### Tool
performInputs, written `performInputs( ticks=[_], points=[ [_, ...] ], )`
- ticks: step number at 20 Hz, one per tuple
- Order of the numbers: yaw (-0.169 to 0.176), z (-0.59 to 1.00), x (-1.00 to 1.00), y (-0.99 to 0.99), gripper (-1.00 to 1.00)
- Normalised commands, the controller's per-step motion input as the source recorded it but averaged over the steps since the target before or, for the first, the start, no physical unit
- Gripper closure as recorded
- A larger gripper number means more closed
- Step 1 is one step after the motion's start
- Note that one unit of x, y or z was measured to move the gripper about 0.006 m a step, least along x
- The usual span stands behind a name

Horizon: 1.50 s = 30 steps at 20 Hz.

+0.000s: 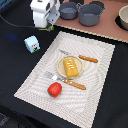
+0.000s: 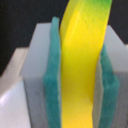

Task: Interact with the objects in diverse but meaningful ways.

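In the wrist view my gripper [image 2: 80,75] is shut on the small yellow banana [image 2: 82,60], which stands between the two teal pads [image 2: 52,75]; its tip is green. In the exterior view the gripper [image 1: 50,26] hangs above the black table beyond the far left corner of the striped placemat [image 1: 95,75]; the banana's end shows just below it. The golden-orange bread loaf [image 1: 72,66] lies on a small plate at the mat's middle. The round red fruit [image 1: 54,89] sits on the mat's near part. The white-and-light-blue cube carton [image 1: 32,44] stands on the black table, left of the mat.
A wooden-handled knife [image 1: 87,58] lies beyond the plate and a wooden-handled fork [image 1: 70,82] lies in front of it. Two grey pots [image 1: 91,14] stand on the brown board at the back. A bowl [image 1: 123,17] shows at the exterior view's right edge.
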Motion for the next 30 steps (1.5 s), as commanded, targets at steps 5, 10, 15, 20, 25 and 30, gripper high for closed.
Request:
performInputs(
  ticks=[5,10,15,20,25,30],
  points=[
    [-0.047,-0.11,0.86,-0.47,1.0],
    [0.0,-0.01,0.96,-0.25,1.0],
    [0.0,0.38,1.0,-0.02,1.0],
    [0.0,0.34,1.0,0.0,1.0],
    [0.0,0.34,1.0,0.03,1.0],
    [0.0,0.31,1.0,0.22,1.0]
  ],
)
